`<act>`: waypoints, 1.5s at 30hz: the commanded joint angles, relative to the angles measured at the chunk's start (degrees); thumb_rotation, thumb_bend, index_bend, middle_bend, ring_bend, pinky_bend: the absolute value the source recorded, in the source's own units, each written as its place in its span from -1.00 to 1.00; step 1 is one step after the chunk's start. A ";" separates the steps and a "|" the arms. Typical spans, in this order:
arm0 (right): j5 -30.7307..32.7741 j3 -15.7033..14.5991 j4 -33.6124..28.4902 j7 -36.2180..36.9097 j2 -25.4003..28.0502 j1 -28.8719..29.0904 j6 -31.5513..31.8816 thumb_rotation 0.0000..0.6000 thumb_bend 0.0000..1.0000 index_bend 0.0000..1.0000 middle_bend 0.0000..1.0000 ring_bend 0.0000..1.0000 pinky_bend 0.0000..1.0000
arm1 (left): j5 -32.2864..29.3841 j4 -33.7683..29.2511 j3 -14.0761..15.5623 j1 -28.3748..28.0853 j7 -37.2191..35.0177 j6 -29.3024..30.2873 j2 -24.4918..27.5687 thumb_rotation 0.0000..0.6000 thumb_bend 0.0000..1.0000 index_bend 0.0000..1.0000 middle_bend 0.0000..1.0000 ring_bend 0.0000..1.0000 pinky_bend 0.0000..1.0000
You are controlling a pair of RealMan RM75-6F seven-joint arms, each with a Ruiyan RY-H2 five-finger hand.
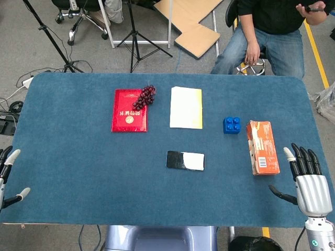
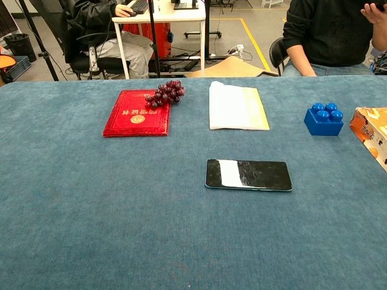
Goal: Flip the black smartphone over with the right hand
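The black smartphone (image 1: 185,160) (image 2: 248,174) lies flat near the middle of the blue table, its glossy face catching a white glare. My right hand (image 1: 309,183) hovers at the table's front right corner, fingers spread, holding nothing, well to the right of the phone. My left hand (image 1: 7,175) shows only partly at the front left edge, fingers apart and empty. Neither hand appears in the chest view.
An orange box (image 1: 262,147) (image 2: 372,132) lies between the phone and my right hand. A blue brick (image 1: 232,125) (image 2: 324,119), a white-yellow booklet (image 1: 186,107) (image 2: 237,108), a red booklet (image 1: 129,118) (image 2: 136,113) and grapes (image 1: 145,97) (image 2: 164,93) sit further back. A person sits behind the table.
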 commanded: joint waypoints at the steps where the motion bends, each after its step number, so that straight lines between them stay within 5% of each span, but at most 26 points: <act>1: 0.32 -0.07 0.11 0.22 -0.02 0.09 -0.42 1.00 -1.00 -0.99 -1.00 -1.00 -1.00 | 0.10 0.04 0.08 -0.05 -0.29 -0.16 0.03 1.00 -1.00 -1.00 -1.00 -1.00 -1.00; 8: 0.61 -1.27 0.61 0.53 -0.79 1.16 -3.89 1.00 -1.00 -1.00 -1.00 -1.00 -1.00 | 0.17 -0.14 0.36 -0.20 -0.97 -0.84 0.35 1.00 -1.00 -1.00 -1.00 -1.00 -1.00; 14: -1.01 -2.33 1.96 -0.58 -3.42 7.23 -14.36 1.00 -1.00 -0.99 -1.00 -1.00 -1.00 | -0.44 -0.36 -0.18 -0.59 0.23 -1.31 -0.22 1.00 -1.00 -1.00 -1.00 -1.00 -1.00; 21: 2.96 2.27 1.56 0.95 -8.82 20.61 -32.90 1.00 -0.98 -0.89 -0.91 -1.00 -0.98 | -3.76 0.05 -1.32 -2.05 2.10 -4.61 -1.12 1.00 -1.00 -1.00 -1.00 -1.00 -1.00; 27: 7.65 4.91 5.27 -3.27 -15.85 27.87 -42.08 1.00 -0.78 -0.80 -0.81 -1.00 -0.88 | -6.14 0.28 -2.43 -2.65 2.22 -5.72 -1.20 1.00 -1.00 -1.00 -1.00 -1.00 -1.00; 45: 14.79 6.31 22.48 -13.43 -32.64 36.75 -46.76 1.00 -0.62 -0.65 -0.68 -0.96 -0.81 | -9.89 0.98 -3.61 -3.76 3.37 -8.04 -1.84 1.00 -1.00 -1.00 -1.00 -1.00 -1.00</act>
